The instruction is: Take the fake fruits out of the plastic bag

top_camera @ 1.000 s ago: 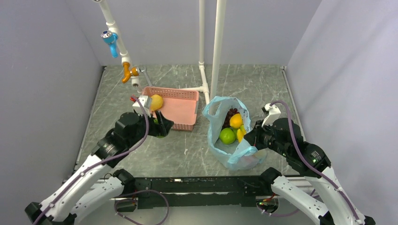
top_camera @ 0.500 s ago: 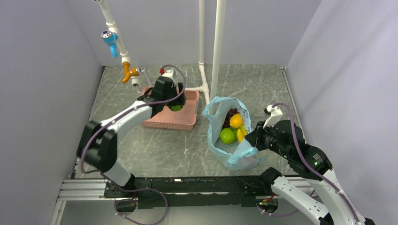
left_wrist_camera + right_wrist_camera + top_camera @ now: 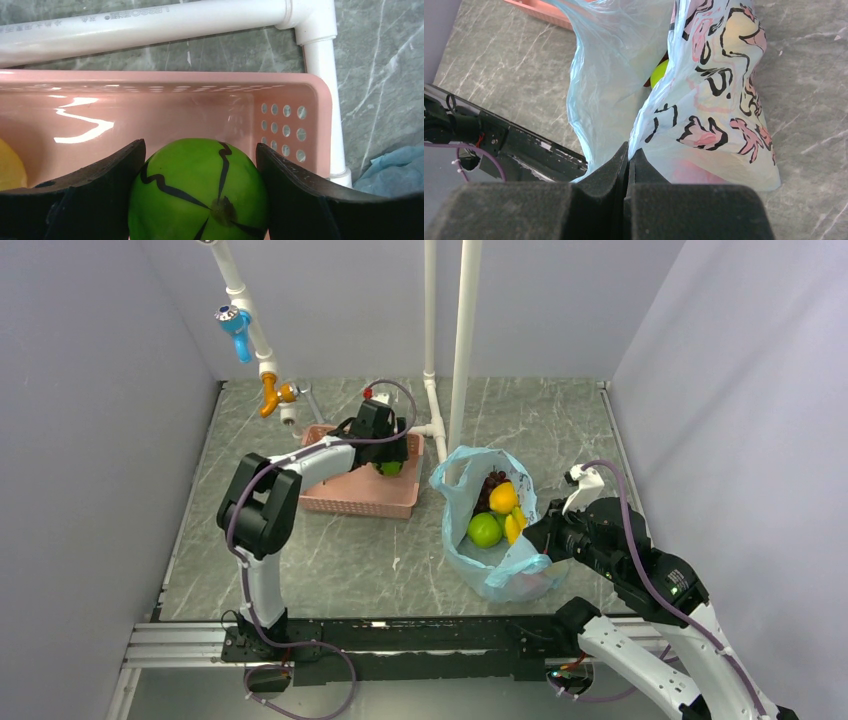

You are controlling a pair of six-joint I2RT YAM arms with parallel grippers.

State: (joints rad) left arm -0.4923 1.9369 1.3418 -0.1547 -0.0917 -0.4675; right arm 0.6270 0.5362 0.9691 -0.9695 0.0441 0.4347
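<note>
As plastic bag (image 3: 505, 578) lies front-to-back, mouth rearward

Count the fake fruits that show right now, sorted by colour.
Green: 2, watermelon, green apple
Yellow: 2, pear, bananas
Orange: 1, orange
Dark purple: 1, grapes
Total: 6 in view, 4 of them in the plastic bag

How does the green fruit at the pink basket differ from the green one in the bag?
The watermelon is dark-striped; the green apple is plain. The watermelon sits clamped in the left gripper at the pink basket; the green apple lies loose in the plastic bag. Both are glossy, round and green.
</note>
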